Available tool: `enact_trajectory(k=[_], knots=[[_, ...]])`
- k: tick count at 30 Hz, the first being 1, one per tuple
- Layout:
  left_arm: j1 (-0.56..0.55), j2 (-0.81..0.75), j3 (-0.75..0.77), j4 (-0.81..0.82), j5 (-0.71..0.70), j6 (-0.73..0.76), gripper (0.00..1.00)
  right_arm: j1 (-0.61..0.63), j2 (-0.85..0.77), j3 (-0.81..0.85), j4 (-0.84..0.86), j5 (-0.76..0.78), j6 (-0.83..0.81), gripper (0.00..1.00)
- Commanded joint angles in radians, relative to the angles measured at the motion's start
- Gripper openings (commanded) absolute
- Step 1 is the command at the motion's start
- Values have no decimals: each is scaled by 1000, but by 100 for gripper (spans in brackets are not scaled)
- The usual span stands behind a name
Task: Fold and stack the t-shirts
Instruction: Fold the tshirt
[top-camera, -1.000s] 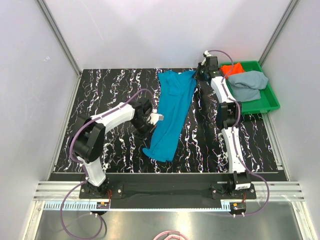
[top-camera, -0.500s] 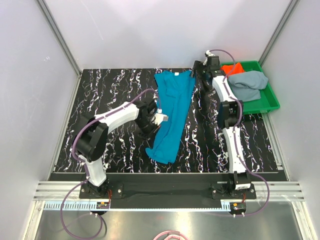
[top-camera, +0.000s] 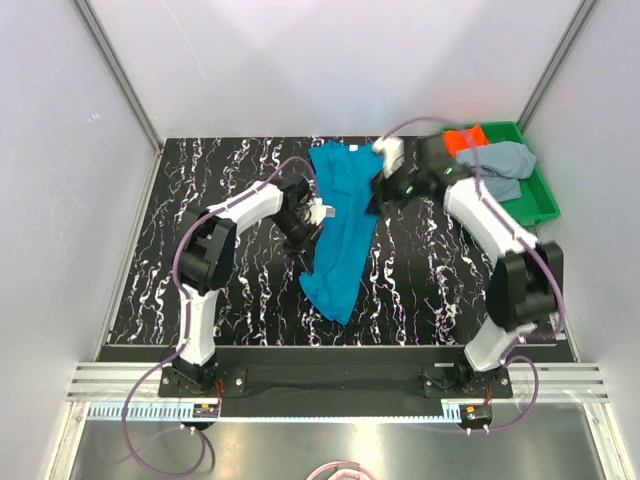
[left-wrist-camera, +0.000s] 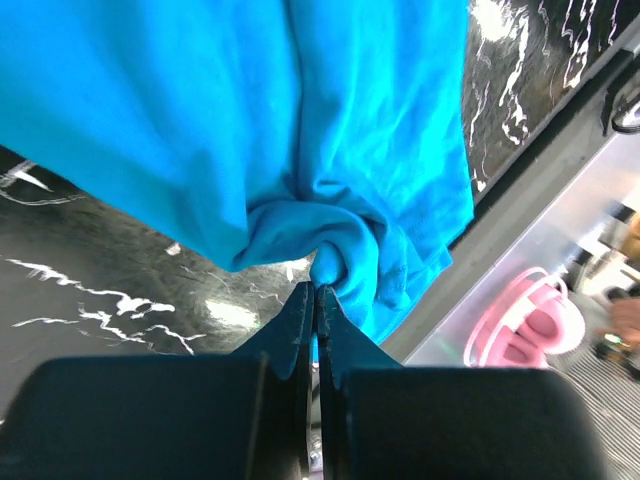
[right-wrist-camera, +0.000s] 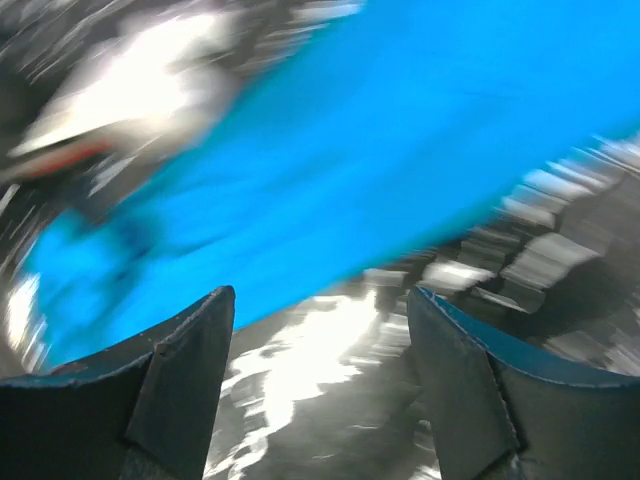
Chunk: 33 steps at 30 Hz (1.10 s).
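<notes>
The teal-blue t-shirt (top-camera: 340, 230) lies stretched in a long band down the middle of the table. My left gripper (top-camera: 306, 228) is at its left edge, shut on a bunched fold of the teal cloth (left-wrist-camera: 340, 250); the jaws meet with cloth pinched at their tips (left-wrist-camera: 317, 292). My right gripper (top-camera: 382, 190) hovers at the shirt's upper right edge, open, nothing between its fingers (right-wrist-camera: 320, 300); the blurred teal shirt (right-wrist-camera: 350, 150) lies just beyond them. The orange-red t-shirt (top-camera: 465, 137) and the grey-blue t-shirt (top-camera: 497, 161) rest in the tray.
A green plastic tray (top-camera: 540, 200) stands at the back right corner. The black marbled table (top-camera: 220, 170) is walled by white panels on three sides. The table's near edge and a metal rail (left-wrist-camera: 560, 170) show in the left wrist view.
The right gripper let go of the shirt's far corner, opened, and swung up and nearer over the shirt's right edge. The left gripper carried its fold slightly farther back.
</notes>
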Motion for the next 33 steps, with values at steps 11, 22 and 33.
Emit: enact_trajectory(k=[11,22,33], knots=[[18,-164,-154,-92,116,13,0,363,-250,-499,140,107,-360,71],[12,-169,-212,-76,81,15,0,540,-362,-617,188,153,-366,66],[18,-178,-251,-76,73,12,0,719,-391,-693,237,115,-283,61]])
